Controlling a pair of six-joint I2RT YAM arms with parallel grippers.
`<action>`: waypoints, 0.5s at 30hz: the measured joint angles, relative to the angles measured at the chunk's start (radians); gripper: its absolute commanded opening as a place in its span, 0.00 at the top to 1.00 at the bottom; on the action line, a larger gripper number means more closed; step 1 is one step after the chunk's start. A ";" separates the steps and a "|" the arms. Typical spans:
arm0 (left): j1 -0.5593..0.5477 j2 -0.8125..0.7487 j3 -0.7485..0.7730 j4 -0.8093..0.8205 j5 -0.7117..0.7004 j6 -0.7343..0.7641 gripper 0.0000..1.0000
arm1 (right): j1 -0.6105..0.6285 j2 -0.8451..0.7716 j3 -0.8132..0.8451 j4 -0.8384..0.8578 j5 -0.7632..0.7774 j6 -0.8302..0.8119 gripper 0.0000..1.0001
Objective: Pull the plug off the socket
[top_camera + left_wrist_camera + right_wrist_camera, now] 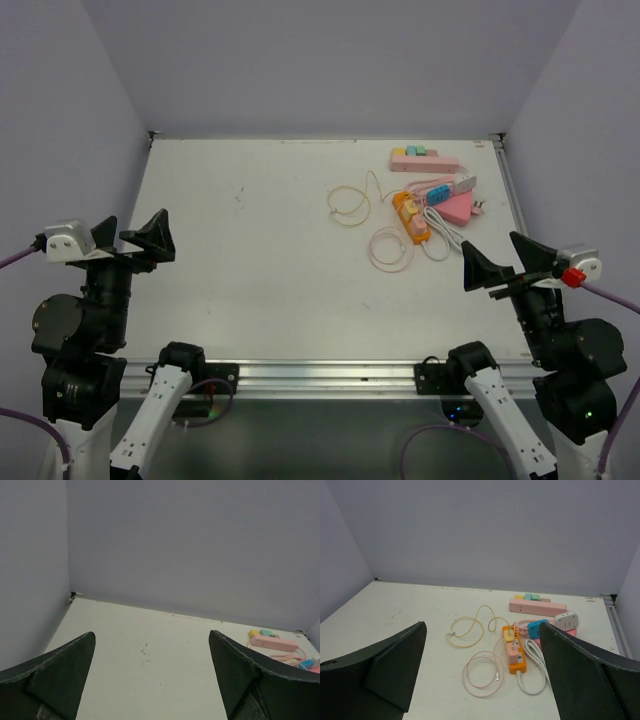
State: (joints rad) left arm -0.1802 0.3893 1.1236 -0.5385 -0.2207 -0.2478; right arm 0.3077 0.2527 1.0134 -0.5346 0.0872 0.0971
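Both arms sit parked at the near corners of the desk, well apart from the work. The left claw is spread wide and holds nothing. The right claw is equally wide and empty. That stance looks like a ready pose, since it keeps both wrist cameras unobstructed.

The task's thing, the orange power strip, lies flat at between 2 and 3 o'clock from the desk's middle and roughly 11 o'clock from the right claw. In the right wrist view it carries a yellow plug at its far end and a pink plug just nearer, both seated. Their leads, a yellow cable and a pink cable, coil loosely toward 9 o'clock, so slack should not resist a pull. A white cord curls off the strip's near end.

Nothing is begun. The right arm is the likelier puller, being closer. The strip is light and may lift with the plug unless the left arm crosses to pin it.
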 measured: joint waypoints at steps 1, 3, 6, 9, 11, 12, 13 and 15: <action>0.000 0.000 0.000 0.000 0.000 0.000 0.00 | 0.000 -0.001 -0.007 0.002 -0.003 0.000 0.01; 0.000 0.000 -0.004 0.003 0.000 -0.002 0.00 | 0.000 -0.004 -0.023 0.004 -0.008 0.006 0.01; 0.000 0.000 -0.015 0.006 0.003 -0.004 0.00 | 0.000 -0.005 -0.047 0.006 -0.011 0.027 0.01; 0.000 0.000 -0.030 0.008 0.008 -0.004 0.01 | 0.000 0.003 -0.068 0.007 -0.011 0.060 0.01; 0.000 0.000 -0.041 0.010 0.010 -0.004 0.00 | 0.000 0.022 -0.075 0.009 -0.008 0.087 0.01; 0.000 0.000 -0.048 0.011 0.013 -0.004 0.00 | 0.000 0.037 -0.080 0.013 -0.003 0.105 0.01; 0.000 0.000 -0.057 0.016 0.016 -0.005 0.00 | 0.000 0.052 -0.087 0.018 0.002 0.124 0.01; 0.000 0.000 -0.078 0.024 0.026 -0.006 0.00 | 0.000 0.093 -0.101 0.019 0.008 0.159 0.01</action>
State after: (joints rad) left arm -0.1802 0.3897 1.0454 -0.5140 -0.1951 -0.2543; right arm 0.3077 0.3454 0.9127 -0.5156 0.0952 0.2562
